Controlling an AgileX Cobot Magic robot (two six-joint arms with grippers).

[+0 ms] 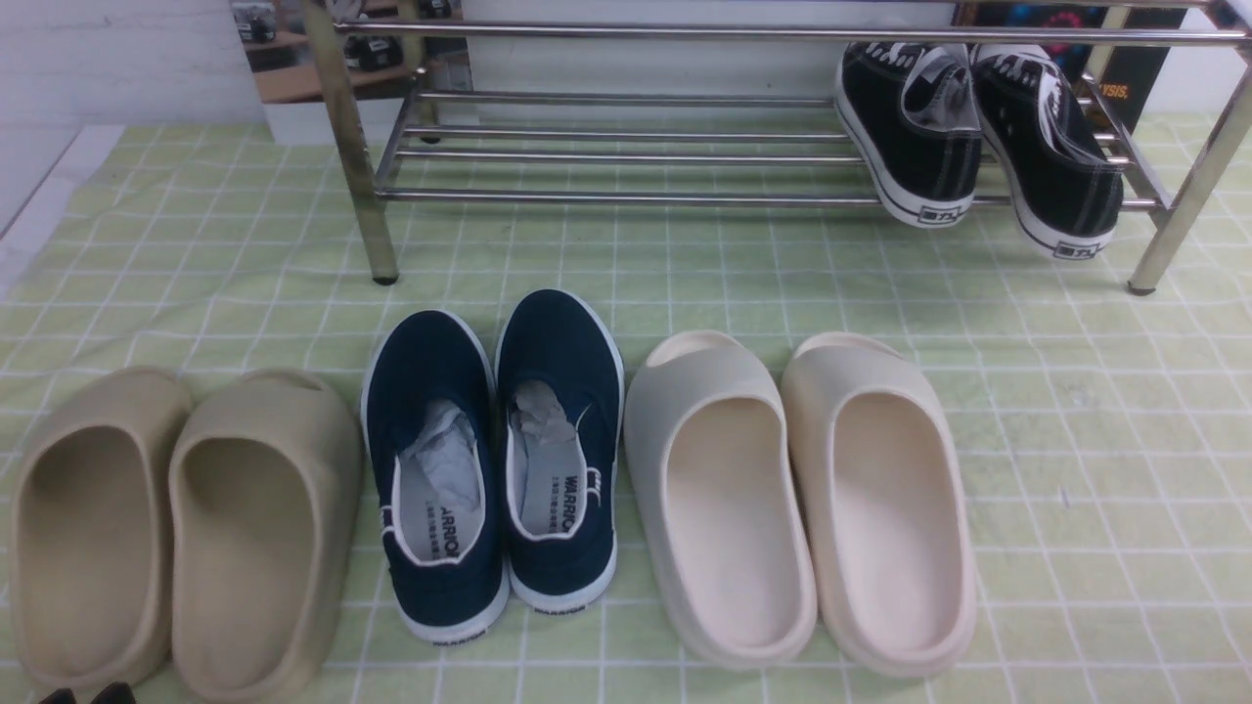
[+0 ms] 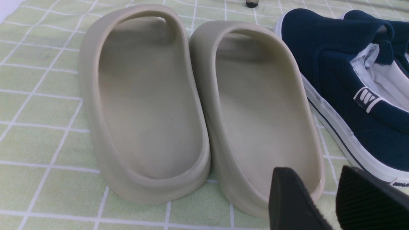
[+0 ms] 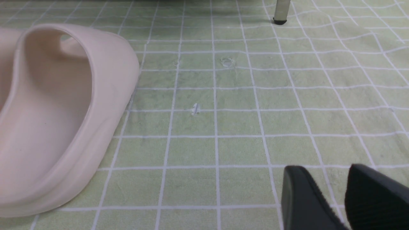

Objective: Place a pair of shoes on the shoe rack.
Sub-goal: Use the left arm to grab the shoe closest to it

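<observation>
Pair of shoes lies between slides, before shoe rack

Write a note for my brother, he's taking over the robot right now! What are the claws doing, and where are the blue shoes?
Left claw: open, empty, low by the heel of a tan slide, beside the navy shoes.
Right claw: open, empty, over bare cloth near a cream slide.
Navy shoes: side by side on the cloth in front of the shoe rack, toes toward it, between the two pairs of slides.
Done: nothing yet. Only the black sneakers are on the rack, at its right end.
Left: grab both navy shoes and set them on the rack.
</observation>
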